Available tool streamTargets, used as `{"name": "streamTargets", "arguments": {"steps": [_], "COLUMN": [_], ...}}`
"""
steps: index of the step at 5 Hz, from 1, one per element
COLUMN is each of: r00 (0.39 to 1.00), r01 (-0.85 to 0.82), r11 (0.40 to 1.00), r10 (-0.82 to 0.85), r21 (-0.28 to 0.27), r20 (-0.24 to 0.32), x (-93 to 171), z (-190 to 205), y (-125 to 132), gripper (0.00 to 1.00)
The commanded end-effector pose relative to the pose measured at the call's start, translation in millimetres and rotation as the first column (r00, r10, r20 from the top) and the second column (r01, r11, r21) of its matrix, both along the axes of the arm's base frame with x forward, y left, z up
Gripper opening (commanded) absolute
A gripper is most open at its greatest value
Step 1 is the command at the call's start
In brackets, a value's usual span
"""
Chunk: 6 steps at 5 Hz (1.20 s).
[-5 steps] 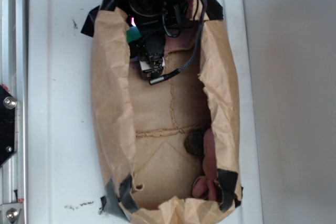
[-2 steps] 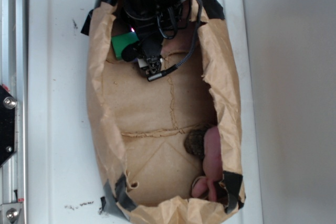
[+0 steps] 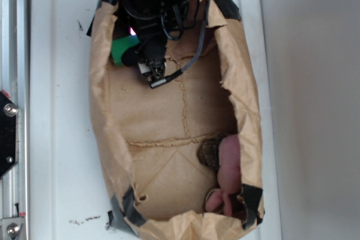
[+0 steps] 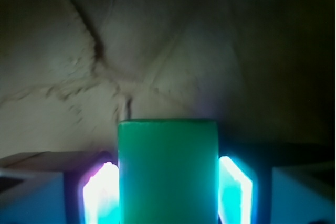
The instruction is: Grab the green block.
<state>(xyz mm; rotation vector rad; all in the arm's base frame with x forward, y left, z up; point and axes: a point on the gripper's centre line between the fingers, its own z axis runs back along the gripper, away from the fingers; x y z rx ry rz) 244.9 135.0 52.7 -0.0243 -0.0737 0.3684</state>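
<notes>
The green block is small and bright green and sits at the top left inside a brown paper bag. My gripper hangs from the dark arm at the bag's top and grips the block. In the wrist view the block fills the gap between the two glowing pads and touches both. The crumpled bag floor lies beyond it.
A pink plush toy with a dark brown patch lies at the bag's lower right. The bag's walls stand up round the gripper, with black tape at the corners. The bag rests on a white table. A metal rail runs along the left.
The gripper has moved left and slightly up with the green block between its pads. More of the block shows. The bag's left wall has been pushed outward.
</notes>
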Motion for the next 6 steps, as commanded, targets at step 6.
{"name": "streamTargets", "arguments": {"steps": [6], "r00": [0.923], "r01": [0.293], "r11": [0.952], "r10": [-0.306], "r21": [0.091], "r20": [0.234], "x": [16.5], "z": [165.4], "y": [-66.4], "gripper": [0.0]}}
